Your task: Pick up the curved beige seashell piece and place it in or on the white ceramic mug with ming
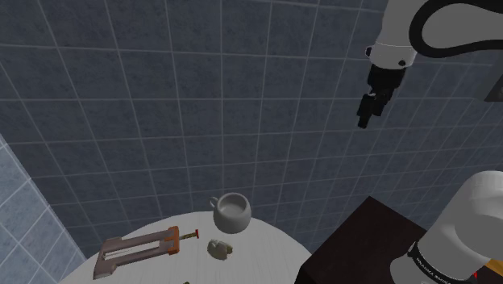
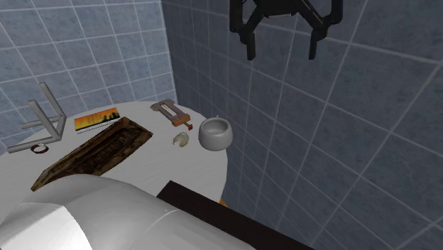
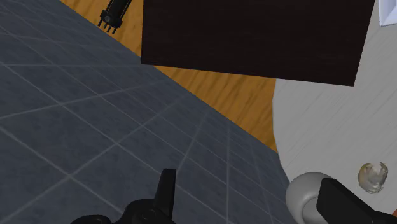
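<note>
The black gripper (image 2: 281, 51) hangs high in front of the dark tiled wall (image 2: 369, 113), its two fingers spread wide with nothing between them. On the round white table (image 2: 152, 170), the small curved beige shell (image 2: 180, 140) with a rough surface lies just beside the smooth, round-bellied white mug (image 2: 215, 133).

Arm (image 1: 421, 22) high up, gripper (image 2: 281, 52) spread wide.

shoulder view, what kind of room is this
Likely a tiled bathroom or kitchen corner in a house: grey-blue tiled walls rise behind a round white table holding a white mug, and the wrist view shows a wooden floor.
</note>
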Tool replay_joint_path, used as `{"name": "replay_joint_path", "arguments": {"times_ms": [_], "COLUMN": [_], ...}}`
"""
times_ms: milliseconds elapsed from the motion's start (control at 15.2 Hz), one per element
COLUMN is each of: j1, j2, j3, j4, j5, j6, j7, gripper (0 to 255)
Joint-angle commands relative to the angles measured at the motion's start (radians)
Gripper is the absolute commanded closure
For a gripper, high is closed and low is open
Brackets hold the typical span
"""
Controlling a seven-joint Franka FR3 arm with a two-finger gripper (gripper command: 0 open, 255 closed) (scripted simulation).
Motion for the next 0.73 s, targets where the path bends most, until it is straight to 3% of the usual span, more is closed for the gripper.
{"name": "replay_joint_path", "arguments": {"times_ms": [0, 660], "j1": [0.0, 0.062], "j2": [0.0, 0.233], "j3": [0.0, 0.101], "j4": [0.0, -0.069], "j5": [0.0, 0.076], "j6": [0.0, 0.255], "j7": [0.0, 0.095], "gripper": [0, 0]}}
